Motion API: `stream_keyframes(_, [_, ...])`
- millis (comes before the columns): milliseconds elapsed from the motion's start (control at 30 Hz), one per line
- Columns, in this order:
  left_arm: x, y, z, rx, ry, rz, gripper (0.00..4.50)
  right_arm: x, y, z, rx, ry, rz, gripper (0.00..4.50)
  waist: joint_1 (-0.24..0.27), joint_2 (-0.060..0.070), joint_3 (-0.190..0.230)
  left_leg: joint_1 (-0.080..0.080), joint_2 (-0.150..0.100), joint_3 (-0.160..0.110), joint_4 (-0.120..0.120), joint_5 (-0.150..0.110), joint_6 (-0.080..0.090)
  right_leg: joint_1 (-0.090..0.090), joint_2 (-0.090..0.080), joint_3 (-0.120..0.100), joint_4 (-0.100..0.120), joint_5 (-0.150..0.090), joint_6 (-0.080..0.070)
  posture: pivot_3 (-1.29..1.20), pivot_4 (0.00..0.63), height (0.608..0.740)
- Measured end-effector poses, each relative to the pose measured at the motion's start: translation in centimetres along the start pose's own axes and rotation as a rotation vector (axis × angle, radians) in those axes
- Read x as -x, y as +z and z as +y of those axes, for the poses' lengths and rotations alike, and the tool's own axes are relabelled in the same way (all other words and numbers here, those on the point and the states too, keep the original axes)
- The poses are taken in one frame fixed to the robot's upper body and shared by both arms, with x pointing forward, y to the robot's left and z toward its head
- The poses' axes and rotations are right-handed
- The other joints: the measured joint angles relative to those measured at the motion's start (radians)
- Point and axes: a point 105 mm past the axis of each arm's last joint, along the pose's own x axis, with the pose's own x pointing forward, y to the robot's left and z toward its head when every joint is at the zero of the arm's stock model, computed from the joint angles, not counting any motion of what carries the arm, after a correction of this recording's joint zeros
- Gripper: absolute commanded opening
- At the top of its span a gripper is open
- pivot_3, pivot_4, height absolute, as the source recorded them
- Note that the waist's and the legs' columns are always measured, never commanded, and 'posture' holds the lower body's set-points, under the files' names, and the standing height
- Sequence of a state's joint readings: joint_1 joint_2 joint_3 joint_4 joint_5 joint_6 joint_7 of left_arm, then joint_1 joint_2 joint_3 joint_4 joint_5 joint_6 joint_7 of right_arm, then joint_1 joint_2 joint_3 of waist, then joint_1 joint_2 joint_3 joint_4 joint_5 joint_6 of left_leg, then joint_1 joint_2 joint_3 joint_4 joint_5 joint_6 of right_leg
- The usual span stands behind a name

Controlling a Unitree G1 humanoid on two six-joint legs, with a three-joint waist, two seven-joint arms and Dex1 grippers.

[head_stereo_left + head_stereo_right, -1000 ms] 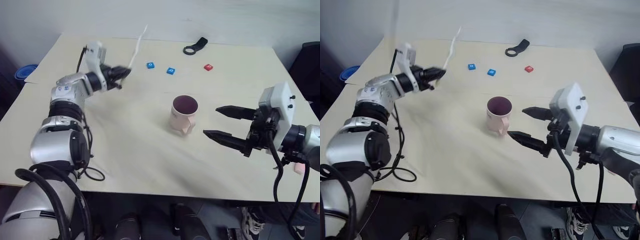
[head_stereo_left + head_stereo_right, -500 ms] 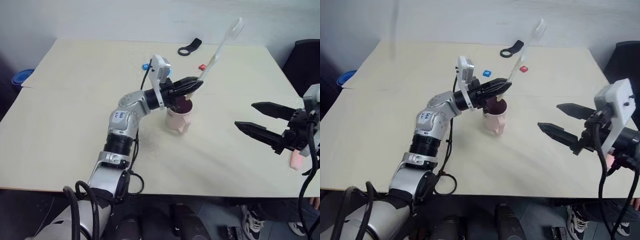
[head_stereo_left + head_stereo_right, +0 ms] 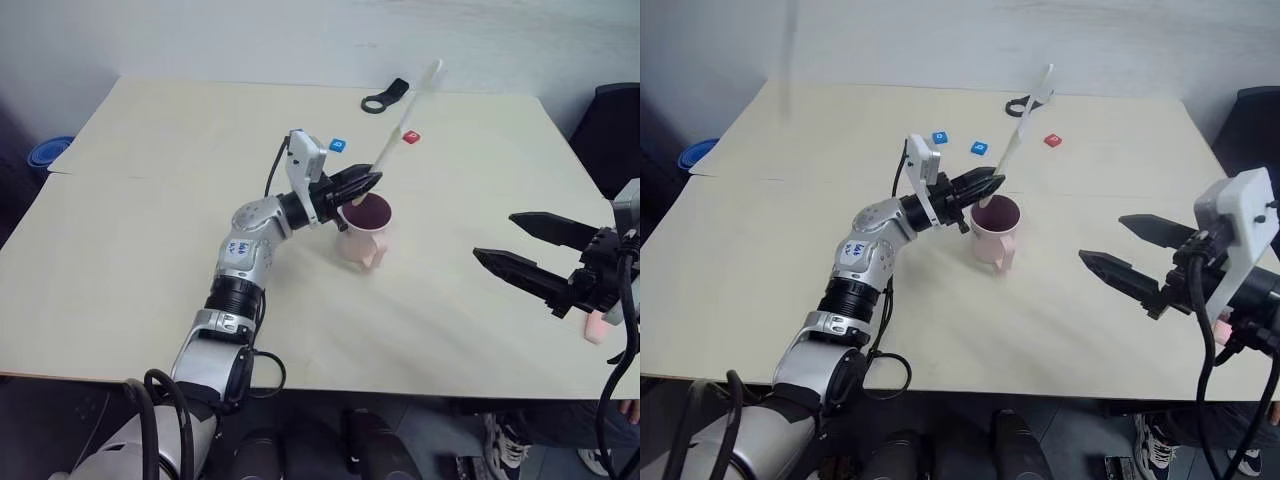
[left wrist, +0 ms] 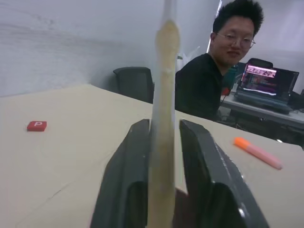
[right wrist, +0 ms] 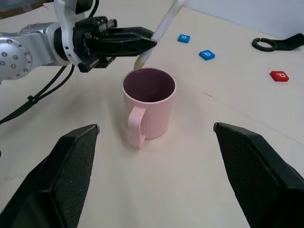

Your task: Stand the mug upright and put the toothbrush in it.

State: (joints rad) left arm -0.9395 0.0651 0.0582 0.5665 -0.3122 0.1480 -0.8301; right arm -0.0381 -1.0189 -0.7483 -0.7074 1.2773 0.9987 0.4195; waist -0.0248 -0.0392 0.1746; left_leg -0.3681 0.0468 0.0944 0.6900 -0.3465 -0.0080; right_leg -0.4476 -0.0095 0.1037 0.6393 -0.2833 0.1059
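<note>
The pale pink smooth mug point(image 3: 365, 232) stands upright near the table's middle, handle toward me, dark inside showing point(image 5: 148, 108). My left gripper point(image 3: 372, 181) hovers just behind its rim, shut on the cream-white toothbrush point(image 3: 405, 110). The brush slants up and away to the right, its lower end point(image 5: 138, 61) just over the mug's far rim. In the left wrist view the toothbrush point(image 4: 162, 95) rises between the two black fingers point(image 4: 126, 190). My right gripper point(image 3: 494, 236) hangs open to the right of the mug, apart from it, with nothing between its fingers.
Two blue tiles point(image 3: 940, 136) point(image 3: 980, 148), a red tile point(image 3: 412, 137) and a black ring tool point(image 3: 387, 97) lie at the table's far side. A pink stick with an orange tip point(image 4: 259, 152) lies near the right edge. A person point(image 4: 223, 71) sits beyond the table.
My left arm swung from the table's far left to the mug with the toothbrush, then sank, bringing the brush's lower end down to the rim. The right gripper stayed open and drew slightly right.
</note>
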Motion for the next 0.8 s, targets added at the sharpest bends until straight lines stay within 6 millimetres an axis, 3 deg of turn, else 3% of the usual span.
stream_keyframes(167, [0.3, -0.5, -0.2, 0.025, -0.008, 0.009, 3.34, -0.4, 0.5, 0.2, 0.025, 0.02, -0.004, 4.04, 0.0, 0.0, 0.0, 0.0, 0.0, 0.0, 0.0, -0.001, 0.001, 0.0, 0.0, -0.001, 0.0, 0.0, 0.0, 0.0, 0.15, 0.74])
stream_keyframes(300, [1.9, -1.2, 0.3, 0.061, 0.023, 0.037, 4.46, -0.5, 0.5, -0.1, 0.014, 0.024, -0.003, 4.04, -0.004, 0.0, 0.0, 0.0, 0.001, 0.0, 0.0, -0.001, 0.001, 0.0, 0.0, 0.0, 0.0, 0.0, 0.0, 0.0, 0.15, 0.74])
stream_keyframes(433, [5.3, 0.7, 1.7, 0.005, 0.034, 0.107, 4.46, -0.7, 0.1, -0.4, 0.006, 0.037, 0.018, 4.04, -0.008, 0.0, 0.0, 0.001, 0.002, 0.0, 0.0, 0.0, 0.001, 0.0, 0.001, 0.0, 0.001, 0.0, 0.0, 0.0, 0.15, 0.74])
stream_keyframes(500, [8.3, 2.5, 2.5, -0.073, 0.024, 0.188, 4.46, -0.8, -0.2, -0.8, -0.002, 0.047, 0.026, 4.04, -0.01, 0.0, 0.0, 0.002, 0.002, 0.0, -0.001, 0.0, 0.001, 0.0, 0.001, 0.0, 0.002, 0.0, 0.0, 0.0, 0.15, 0.74])
stream_keyframes(600, [14.4, 4.4, 3.1, -0.244, -0.04, 0.435, 4.46, -0.8, -1.1, -1.3, -0.009, 0.073, 0.08, 4.04, -0.014, 0.0, 0.0, 0.003, 0.002, 0.001, -0.002, 0.0, 0.0, -0.001, 0.001, -0.001, 0.002, -0.001, -0.002, 0.0, 0.15, 0.74])
stream_keyframes(700, [19.3, 5.4, 2.6, -0.371, -0.154, 0.69, 4.46, -1.0, -2.3, -1.6, -0.022, 0.122, 0.121, 4.04, -0.003, 0.001, 0.0, 0.001, 0.002, 0.001, -0.001, 0.0, 0.001, 0.0, -0.001, -0.003, 0.0, -0.001, -0.002, 0.0, 0.15, 0.74])
stream_keyframes(800, [21.3, 6.2, 2.8, -0.378, -0.156, 0.768, 4.46, -1.1, -2.7, -1.9, -0.022, 0.139, 0.135, 4.04, 0.004, 0.001, 0.0, -0.001, 0.001, 0.001, 0.001, -0.001, 0.003, 0.0, -0.002, -0.005, -0.001, -0.001, -0.003, 0.0, 0.15, 0.74])
